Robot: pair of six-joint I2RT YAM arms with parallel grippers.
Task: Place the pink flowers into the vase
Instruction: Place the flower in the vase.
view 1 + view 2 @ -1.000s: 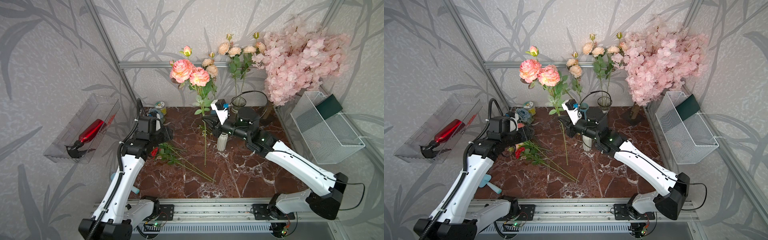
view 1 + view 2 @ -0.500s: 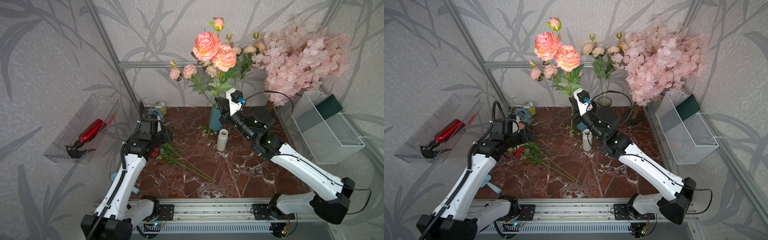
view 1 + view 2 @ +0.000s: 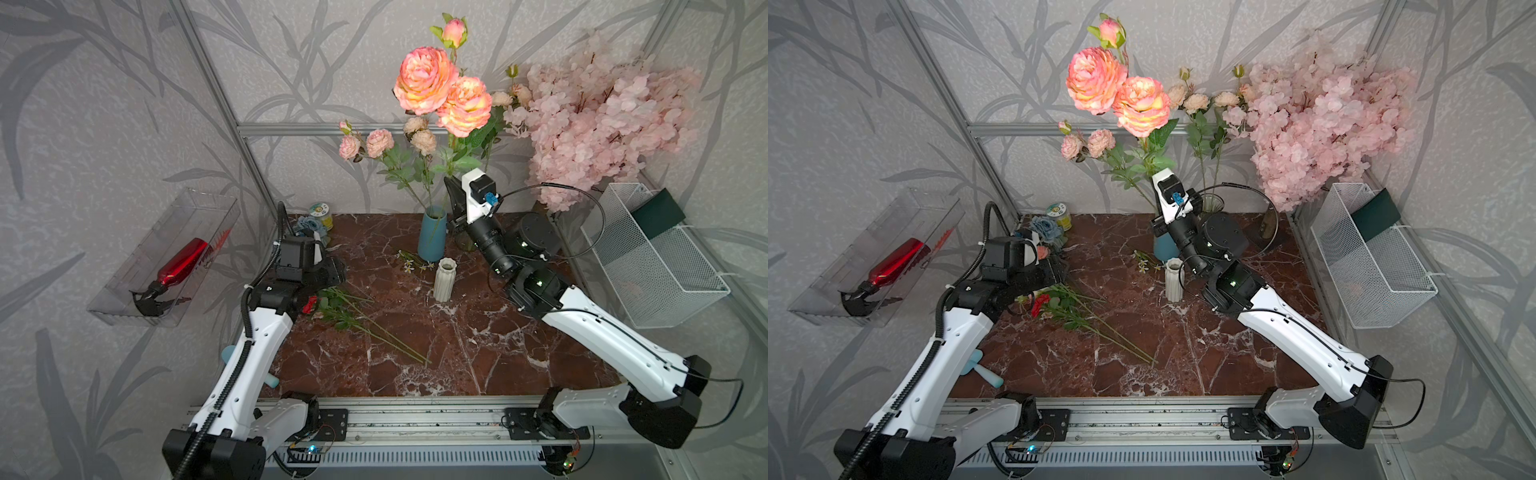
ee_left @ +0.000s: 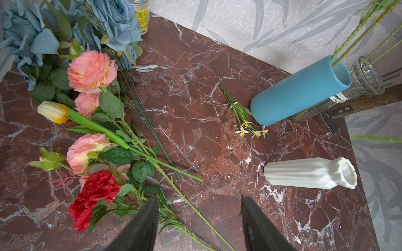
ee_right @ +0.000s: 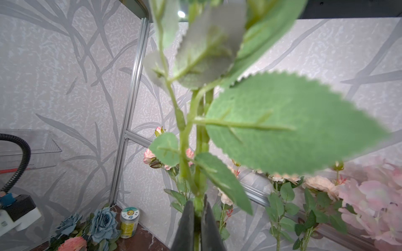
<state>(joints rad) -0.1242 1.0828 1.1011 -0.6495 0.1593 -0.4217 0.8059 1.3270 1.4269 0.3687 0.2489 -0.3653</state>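
Vase (image 3: 431, 239) rim stands near right gripper (image 5: 197, 203) clamping pink flowers (image 3: 426, 81).

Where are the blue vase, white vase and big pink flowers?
blue vase (image 3: 431, 241), a top view, side wall.
white vase (image 3: 444, 282), a top view, ribbed body.
big pink flowers (image 3: 424, 81), a top view, largest bloom.
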